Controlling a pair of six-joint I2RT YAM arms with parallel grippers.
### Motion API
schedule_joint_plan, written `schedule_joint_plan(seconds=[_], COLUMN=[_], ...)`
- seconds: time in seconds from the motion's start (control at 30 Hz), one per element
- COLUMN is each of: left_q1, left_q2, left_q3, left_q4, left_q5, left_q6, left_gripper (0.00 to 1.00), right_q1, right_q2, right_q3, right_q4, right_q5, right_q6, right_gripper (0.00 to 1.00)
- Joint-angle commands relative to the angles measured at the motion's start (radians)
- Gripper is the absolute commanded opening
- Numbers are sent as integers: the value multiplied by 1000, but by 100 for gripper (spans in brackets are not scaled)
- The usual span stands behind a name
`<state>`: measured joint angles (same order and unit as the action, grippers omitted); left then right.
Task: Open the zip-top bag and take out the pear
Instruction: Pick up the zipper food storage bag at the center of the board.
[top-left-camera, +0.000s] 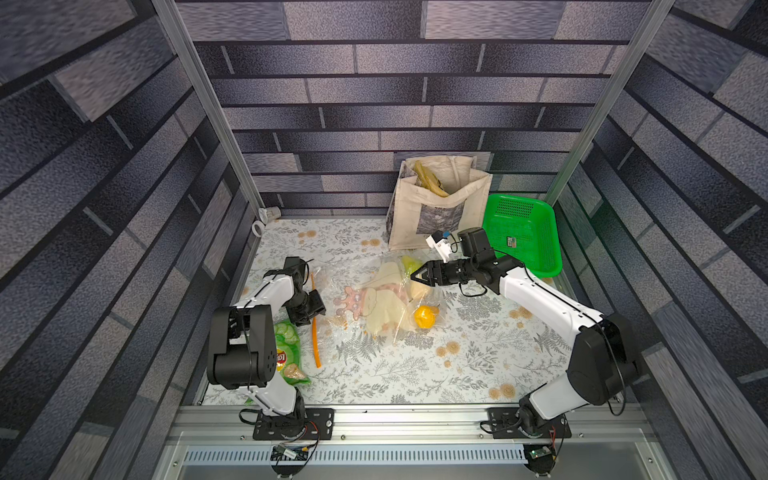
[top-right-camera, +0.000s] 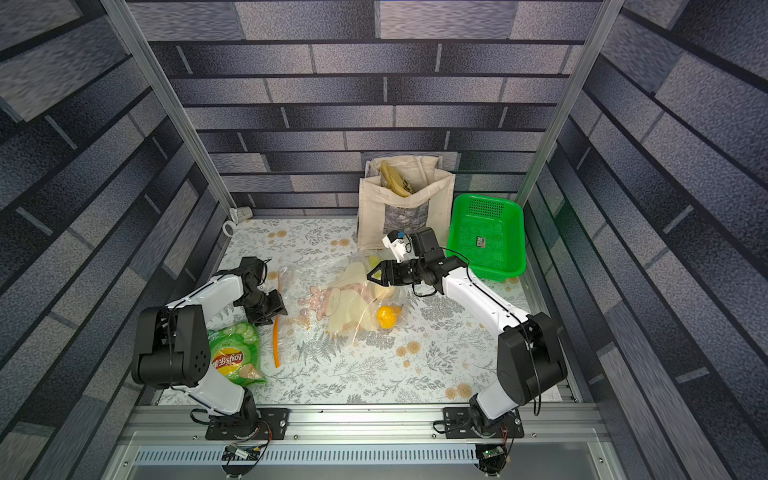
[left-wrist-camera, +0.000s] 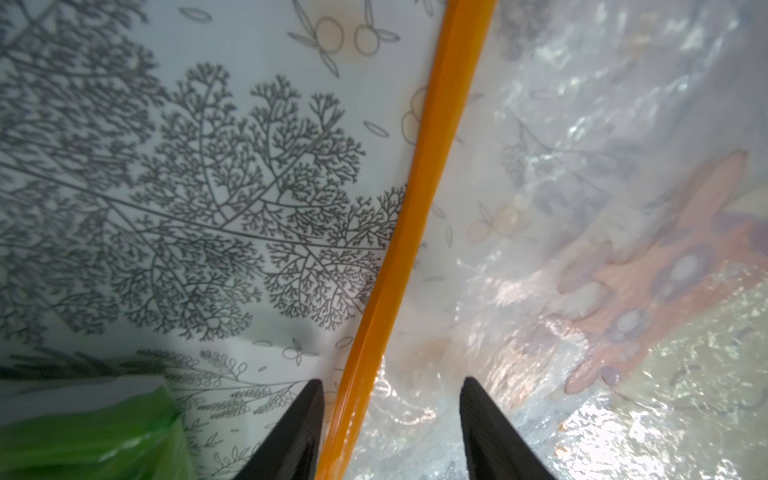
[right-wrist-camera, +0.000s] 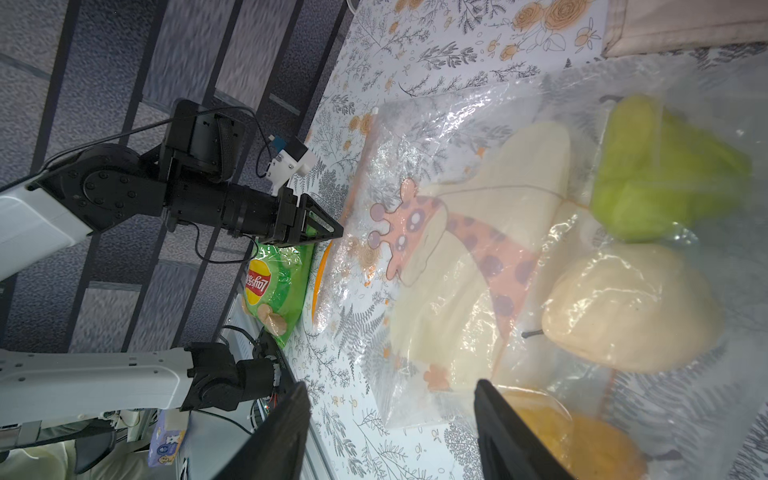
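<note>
The zip-top bag (top-left-camera: 355, 332) lies flat near the middle of the flowered table (top-left-camera: 415, 376), with its orange zip strip (left-wrist-camera: 419, 208) along the edge facing the left arm. Through the crinkly plastic we see a cream cloth printed with a giraffe (right-wrist-camera: 457, 249), a lumpy green fruit (right-wrist-camera: 665, 174), a yellow-orange fruit (top-left-camera: 424, 316) and a pale, cream-coloured pear (right-wrist-camera: 631, 307) with a dark stalk. The pear sits inside the bag at the end far from the zip.

The left claw (left-wrist-camera: 391, 380) is low over the zip edge with its fingers apart. The orange strip runs between them, close against one finger, and neither finger presses it. The right claw (right-wrist-camera: 391, 382) is over the far end of the bag, well above it, and its fingers also stand apart with nothing gripped. They do not touch the plastic.

A green crisp packet (top-left-camera: 286, 353) lies beside the left arm, just outside the zip strip. A beige tote bag (top-left-camera: 436, 208) stands against the back wall, and a green basket (top-left-camera: 523, 232) leans next to it.
</note>
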<state>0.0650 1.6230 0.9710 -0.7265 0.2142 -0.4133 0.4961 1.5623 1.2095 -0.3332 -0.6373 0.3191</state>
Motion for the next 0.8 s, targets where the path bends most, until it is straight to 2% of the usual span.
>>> schedule_joint_plan(seconds=[0.0, 0.2, 0.4, 0.53, 0.67, 0.77], left_q1=[-10, -22, -38, -115, -235, -295], left_q2=[21, 40, 21, -43, -87, -62], left_q3=[31, 25, 43, 133, 268, 367], left_q4=[-36, -20, 36, 4, -22, -26], left_q5=[-35, 11, 185, 209, 172, 184], left_q6=[33, 36, 28, 35, 31, -7], left_gripper=[55, 48, 20, 5, 0, 0], right_q1=[12, 12, 13, 23, 39, 56], right_q2=[23, 37, 41, 31, 15, -7], right_q3=[31, 50, 60, 77, 95, 92], right_q4=[0, -19, -28, -71, -110, -105], right_q5=[-19, -13, -12, 21, 73, 59], right_q6=[6, -8, -5, -8, 11, 22], right_gripper=[65, 64, 64, 63, 66, 69])
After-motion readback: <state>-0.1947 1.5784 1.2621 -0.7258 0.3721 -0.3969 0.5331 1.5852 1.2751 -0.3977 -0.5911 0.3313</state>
